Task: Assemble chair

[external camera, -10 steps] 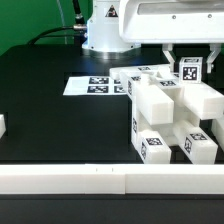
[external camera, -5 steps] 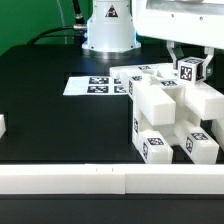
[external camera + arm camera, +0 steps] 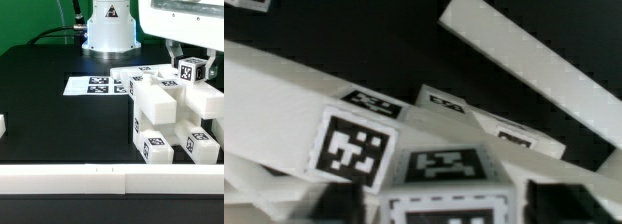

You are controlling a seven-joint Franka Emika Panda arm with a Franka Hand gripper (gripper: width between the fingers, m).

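Assembly status: the chair [image 3: 165,112] stands as a cluster of chunky white blocks on the black tabletop [image 3: 60,120], toward the exterior view's right and just behind the white rail [image 3: 100,180] that runs along the near edge. Several blocks carry black-and-white square tags, two of them facing the camera at the near foot of the cluster. A tagged block [image 3: 190,72] sits at the top far corner of the cluster. The gripper [image 3: 190,64] hangs directly over that block, with one dark finger showing on each side of it. Whether the fingers actually press on the block cannot be told, so the grip is unconfirmed. The wrist view is very close and blurred: it shows tagged white faces of the chair [image 3: 358,140] filling the picture, with dark tabletop behind. The marker board [image 3: 95,86] lies flat on the tabletop, just to the exterior view's left of the chair and in front of the robot base [image 3: 108,35]. A small white piece [image 3: 3,127] lies at the far left edge, well apart from the rest.
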